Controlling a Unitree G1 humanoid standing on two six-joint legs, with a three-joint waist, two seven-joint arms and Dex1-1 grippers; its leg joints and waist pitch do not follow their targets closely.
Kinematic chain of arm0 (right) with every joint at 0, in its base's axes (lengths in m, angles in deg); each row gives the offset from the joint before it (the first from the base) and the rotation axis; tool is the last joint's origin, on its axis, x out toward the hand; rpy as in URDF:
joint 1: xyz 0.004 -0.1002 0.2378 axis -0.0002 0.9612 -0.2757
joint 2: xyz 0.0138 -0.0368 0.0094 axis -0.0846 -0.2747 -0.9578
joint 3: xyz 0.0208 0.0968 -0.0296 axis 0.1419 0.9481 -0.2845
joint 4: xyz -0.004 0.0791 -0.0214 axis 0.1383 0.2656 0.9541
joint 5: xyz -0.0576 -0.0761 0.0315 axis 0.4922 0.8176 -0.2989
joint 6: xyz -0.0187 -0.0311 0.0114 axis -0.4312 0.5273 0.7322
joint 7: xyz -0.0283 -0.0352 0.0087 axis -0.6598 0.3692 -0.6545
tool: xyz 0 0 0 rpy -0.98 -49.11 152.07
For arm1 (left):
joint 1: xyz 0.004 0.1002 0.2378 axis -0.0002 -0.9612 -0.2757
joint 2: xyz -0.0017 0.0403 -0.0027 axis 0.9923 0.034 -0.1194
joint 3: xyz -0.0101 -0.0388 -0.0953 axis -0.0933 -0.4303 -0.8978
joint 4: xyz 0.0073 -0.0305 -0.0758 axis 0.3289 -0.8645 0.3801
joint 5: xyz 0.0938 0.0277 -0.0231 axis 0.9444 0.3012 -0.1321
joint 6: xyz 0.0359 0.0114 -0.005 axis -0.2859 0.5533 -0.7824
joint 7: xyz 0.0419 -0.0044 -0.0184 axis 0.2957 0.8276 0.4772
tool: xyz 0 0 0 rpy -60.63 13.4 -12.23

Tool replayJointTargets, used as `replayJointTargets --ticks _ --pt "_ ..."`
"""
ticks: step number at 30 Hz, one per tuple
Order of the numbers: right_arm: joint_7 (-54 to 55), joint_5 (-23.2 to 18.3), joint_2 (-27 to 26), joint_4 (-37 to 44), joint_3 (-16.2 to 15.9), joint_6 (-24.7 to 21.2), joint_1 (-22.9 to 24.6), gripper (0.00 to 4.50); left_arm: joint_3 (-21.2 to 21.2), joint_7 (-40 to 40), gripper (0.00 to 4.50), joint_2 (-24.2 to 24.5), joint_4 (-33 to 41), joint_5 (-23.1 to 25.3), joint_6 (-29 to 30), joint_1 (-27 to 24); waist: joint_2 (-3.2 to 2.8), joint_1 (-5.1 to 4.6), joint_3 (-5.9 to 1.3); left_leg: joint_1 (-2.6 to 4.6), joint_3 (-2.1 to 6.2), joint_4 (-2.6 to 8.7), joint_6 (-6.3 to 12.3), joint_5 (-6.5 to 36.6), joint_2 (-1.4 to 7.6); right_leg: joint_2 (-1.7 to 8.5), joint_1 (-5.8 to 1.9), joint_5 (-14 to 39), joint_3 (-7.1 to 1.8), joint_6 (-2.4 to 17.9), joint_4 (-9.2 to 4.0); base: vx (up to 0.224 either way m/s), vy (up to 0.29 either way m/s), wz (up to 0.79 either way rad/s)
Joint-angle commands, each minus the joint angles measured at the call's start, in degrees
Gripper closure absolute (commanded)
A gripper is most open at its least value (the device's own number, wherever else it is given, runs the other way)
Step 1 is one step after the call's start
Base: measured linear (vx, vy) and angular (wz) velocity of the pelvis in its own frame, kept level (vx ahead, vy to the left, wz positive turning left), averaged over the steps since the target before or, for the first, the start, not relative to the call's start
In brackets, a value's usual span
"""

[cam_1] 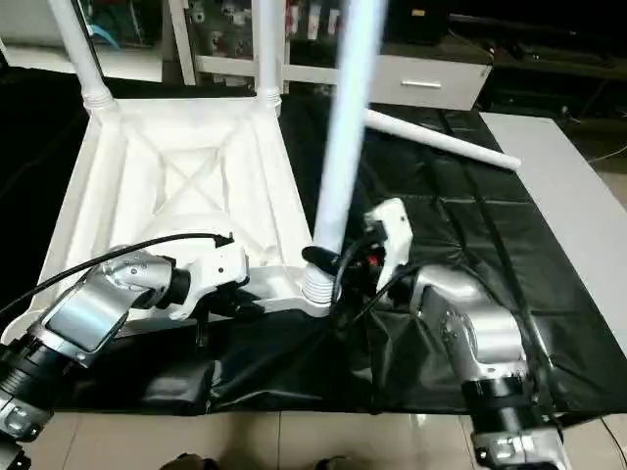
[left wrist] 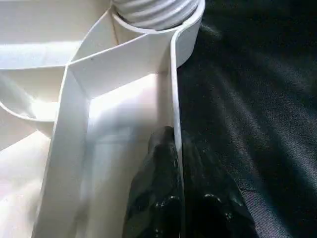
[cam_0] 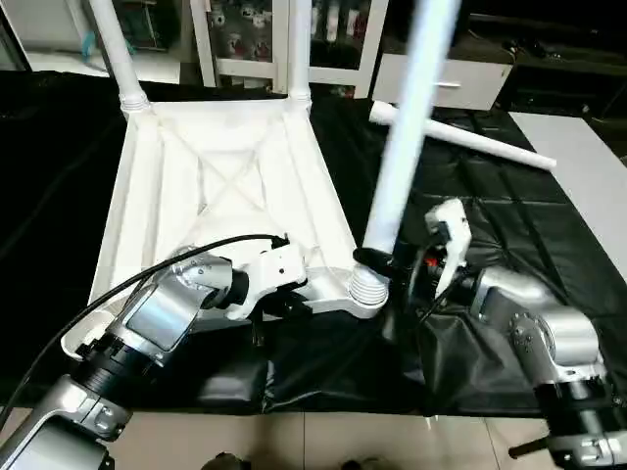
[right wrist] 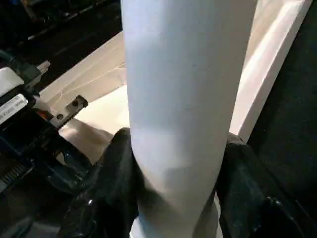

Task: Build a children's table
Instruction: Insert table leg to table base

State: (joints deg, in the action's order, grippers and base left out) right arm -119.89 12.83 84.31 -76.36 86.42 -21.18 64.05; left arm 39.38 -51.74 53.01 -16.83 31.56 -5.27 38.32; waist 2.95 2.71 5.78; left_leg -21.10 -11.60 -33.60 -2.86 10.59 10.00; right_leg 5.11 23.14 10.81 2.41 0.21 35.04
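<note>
The children's table top [cam_0: 235,176] lies upside down on a black cloth, its X-ribbed underside facing up. Two white legs [cam_0: 118,49] [cam_0: 299,49] stand in the far corner sockets. A third leg [cam_0: 402,147] rises, slightly tilted, from the threaded collar of the near right socket [cam_0: 367,286]. My right gripper [cam_0: 377,262] is shut on this leg just above the collar, one black finger [right wrist: 114,178] on each side of the tube. My left gripper [cam_0: 279,308] is shut on the top's near rim [left wrist: 173,89], pinching the thin wall beside that same corner. The fourth leg [cam_0: 470,137] lies loose on the cloth at the back right.
The black cloth [cam_0: 490,206] covers the work area, ending at tiled floor [cam_0: 323,441] near me. A white board [cam_0: 588,166] lies at the right edge. White cabinets [cam_0: 343,39] stand behind. A black cable [cam_0: 147,274] arcs over my left forearm.
</note>
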Motion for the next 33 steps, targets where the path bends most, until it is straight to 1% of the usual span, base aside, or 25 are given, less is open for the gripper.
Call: replayJointTargets --ticks 1,3,4,6,7,8,9,10,11,13,14,15,17,18,20,21,22,23,25,26,27,29,30,31,33 --pt "2.1 0.6 -0.1 -1.0 1.0 0.1 2.7 2.64 -0.1 0.1 4.50 -0.7 -1.0 -0.9 -0.2 -0.8 -0.41 0.22 -2.78 0.93 1.76 5.02 -0.31 16.0 3.35 3.57 -1.36 18.9 -2.69 10.8 -5.12 0.000 0.000 0.00" --pt "2.6 0.6 -0.7 -0.4 1.5 0.9 4.4 2.64 -0.4 0.4 4.50 -0.8 -1.1 -0.9 -0.2 -0.7 -0.43 0.29 -2.84 0.80 1.80 5.08 -0.28 15.4 3.35 3.56 -1.44 18.3 -2.69 10.6 -5.03 0.000 0.000 0.00" --pt "2.6 0.6 -0.7 -0.4 1.5 0.9 4.5 2.64 -0.5 0.5 4.50 -0.8 -1.2 -0.9 -0.3 -0.7 -0.39 0.33 -2.83 0.82 1.75 5.08 -0.11 15.2 3.36 3.51 -1.38 17.8 -2.71 10.5 -5.00 0.000 0.000 0.00" --pt "3.7 0.7 -1.6 1.0 2.0 2.4 6.7 2.64 -0.8 0.9 4.50 -1.1 -1.7 -0.8 -0.5 -0.4 -0.53 0.43 -2.68 0.79 1.72 5.19 -0.08 15.5 3.37 3.51 -1.28 17.9 -2.75 10.5 -5.13 0.000 0.000 0.00" --pt "4.5 1.4 -2.0 1.8 1.9 3.9 8.0 2.64 -1.0 1.3 4.50 -1.2 -2.2 -0.7 -0.9 -0.2 -0.48 0.47 -2.72 0.83 1.72 5.18 -0.09 15.7 3.36 3.54 -1.30 18.2 -2.74 10.4 -5.15 0.000 0.000 0.00" --pt "4.6 1.6 -2.1 1.9 1.8 4.2 8.2 2.64 -1.0 1.4 4.50 -1.3 -2.3 -0.7 -0.9 -0.1 -0.52 0.53 -2.58 0.86 1.79 5.34 -0.25 16.4 3.35 3.50 -1.20 19.2 -2.73 9.9 -5.30 0.000 0.000 0.00" --pt "5.5 3.6 -2.2 2.4 1.0 6.8 9.7 2.64 -1.2 1.7 4.50 -1.5 -2.8 -0.6 -1.2 0.1 -0.45 0.53 -2.60 0.74 1.84 5.37 -0.25 16.4 3.31 3.52 -1.31 19.7 -2.72 9.8 -5.30 0.000 0.000 0.00" --pt "5.6 3.9 -2.2 2.4 0.8 7.2 9.9 2.64 -1.2 1.7 4.50 -1.5 -2.8 -0.6 -1.2 0.1 -0.52 0.69 -2.50 0.95 1.74 5.35 -0.30 17.0 3.34 3.58 -0.98 20.7 -2.83 9.4 -5.55 0.000 0.000 0.00" --pt "6.6 4.7 -2.6 2.5 0.6 8.7 11.0 2.64 -1.3 1.8 4.50 -1.7 -3.1 -0.6 -1.2 0.4 -0.62 0.56 -2.35 0.70 1.92 5.55 -0.41 17.7 3.31 3.64 -1.11 22.4 -2.81 9.0 -5.64 0.000 0.000 0.00" --pt "7.2 4.8 -3.0 2.8 0.7 9.3 11.8 2.64 -1.4 1.9 4.50 -1.9 -3.2 -0.7 -1.1 0.5 -0.59 0.57 -2.25 0.86 1.96 5.62 -0.56 18.9 3.33 3.76 -0.88 25.0 -2.86 8.3 -6.00 0.000 0.000 0.00" --pt "7.8 5.2 -3.6 3.3 0.8 10.3 12.9 2.64 -1.5 1.9 4.50 -2.0 -3.3 -0.7 -1.1 0.6 -0.59 0.55 -2.16 0.98 2.10 5.73 -0.68 20.0 3.38 3.86 -0.74 27.3 -2.89 7.5 -6.27 0.000 0.000 0.00" --pt "8.0 5.3 -3.8 3.6 0.9 10.6 13.4 2.64 -1.5 1.9 4.50 -2.1 -3.3 -0.6 -1.1 0.6 -0.68 0.60 -2.09 0.95 2.14 5.80 -0.69 20.1 3.40 3.89 -0.70 27.7 -2.91 7.3 -6.36 0.000 0.000 0.00" --pt "8.2 5.1 -4.0 3.8 1.0 10.6 13.9 2.64 -1.6 1.8 4.50 -2.1 -3.4 -0.7 -1.1 0.6 -0.72 0.59 -2.22 0.99 2.18 5.96 -0.58 19.4 3.49 3.78 -0.77 26.3 -2.85 7.2 -6.28 0.000 0.000 0.00" --pt "8.3 5.1 -4.0 3.9 0.9 10.8 14.4 2.64 -1.6 1.8 4.50 -2.1 -3.4 -0.6 -1.1 0.7 -0.82 0.56 -2.23 0.84 2.15 6.06 -0.44 18.5 3.48 3.66 -0.91 24.3 -2.77 7.5 -6.15 0.000 0.000 0.00" --pt "8.3 5.9 -3.6 4.3 0.1 11.9 15.5 2.64 -1.6 1.8 4.50 -2.2 -3.6 -0.6 -1.3 0.7 -0.80 0.57 -2.27 0.81 1.92 6.07 0.16 17.1 3.46 3.53 -0.99 20.9 -2.79 8.3 -5.96 0.000 0.000 0.00" --pt "8.3 6.2 -3.4 4.4 -0.2 12.4 15.8 2.64 -1.6 1.8 4.50 -2.2 -3.6 -0.6 -1.3 0.7 -0.81 0.58 -2.22 0.80 1.87 6.06 0.21 17.1 3.47 3.53 -0.95 20.7 -2.82 8.4 -5.98 0.000 0.000 0.00" --pt "8.3 6.5 -3.2 4.6 -0.4 13.0 16.1 2.64 -1.8 2.2 4.50 -2.2 -3.7 -0.5 -1.4 0.7 -0.67 0.55 -2.13 0.85 1.81 6.07 0.28 17.5 3.46 3.58 -0.88 21.4 -2.85 8.5 -6.09 0.000 0.000 0.00" --pt "8.9 6.8 -3.4 4.8 -0.1 14.1 16.5 2.64 -1.9 2.3 4.50 -2.2 -3.7 -0.5 -1.5 0.7 -0.73 0.55 -2.14 0.73 1.88 6.09 0.25 17.7 3.45 3.72 -1.00 22.4 -2.87 8.3 -6.15 0.000 0.000 0.00" --pt "9.9 6.8 -3.9 5.5 0.8 15.7 17.5 2.64 -2.2 2.8 4.50 -2.4 -3.7 -0.5 -1.5 0.6 -0.74 0.64 -2.13 0.86 1.88 6.11 0.29 17.9 3.49 3.80 -0.92 23.3 -2.92 8.0 -6.32 0.000 0.000 0.00" --pt "10.8 6.1 -4.7 6.6 1.7 16.3 18.5 2.64 -2.5 3.0 4.50 -2.4 -3.7 -0.5 -1.5 0.5 -0.48 0.74 -2.05 0.93 1.81 6.08 0.53 18.1 3.50 3.86 -0.75 24.3 -3.02 7.6 -6.48 0.000 0.000 0.00" --pt "10.8 6.1 -4.7 6.6 1.7 16.3 18.5 2.64 -2.5 3.0 4.50 -2.4 -3.7 -0.5 -1.5 0.5 -0.53 0.77 -2.06 0.90 1.85 6.14 0.60 17.9 3.51 3.87 -0.78 24.4 -3.03 7.4 -6.50 0.000 0.000 0.00" --pt "11.6 5.8 -5.3 7.5 2.2 17.0 19.1 2.64 -2.8 3.6 4.50 -2.6 -4.0 -0.4 -1.7 0.5 -0.55 0.62 -2.00 0.59 2.03 6.36 0.53 18.2 3.51 3.86 -0.89 25.5 -2.92 6.8 -6.55 0.000 0.000 0.00" --pt "12.3 4.2 -6.3 8.3 2.9 15.8 18.9 2.64 -2.9 3.8 4.50 -2.7 -4.2 -0.4 -1.8 0.6 -0.56 0.61 -2.02 0.67 2.04 6.36 0.48 18.2 3.53 3.84 -0.84 25.6 -2.91 6.8 -6.55 0.000 0.000 0.00" --pt "12.8 2.4 -7.1 8.7 3.5 14.2 18.4 2.64 -2.9 3.9 4.50 -2.7 -4.4 -0.4 -1.9 0.7 -0.81 0.58 -2.01 0.76 2.06 6.41 0.58 18.5 3.48 3.77 -0.77 25.7 -3.00 6.8 -6.57 0.000 0.000 0.00" --pt "13.3 0.6 -7.8 9.1 4.0 12.5 17.8 2.64 -2.9 3.9 4.50 -2.8 -4.7 -0.4 -2.1 0.9 -0.75 0.52 -1.98 0.66 2.14 6.49 0.36 18.8 3.50 3.85 -0.80 26.4 -2.94 6.8 -6.66 0.000 0.000 0.00"
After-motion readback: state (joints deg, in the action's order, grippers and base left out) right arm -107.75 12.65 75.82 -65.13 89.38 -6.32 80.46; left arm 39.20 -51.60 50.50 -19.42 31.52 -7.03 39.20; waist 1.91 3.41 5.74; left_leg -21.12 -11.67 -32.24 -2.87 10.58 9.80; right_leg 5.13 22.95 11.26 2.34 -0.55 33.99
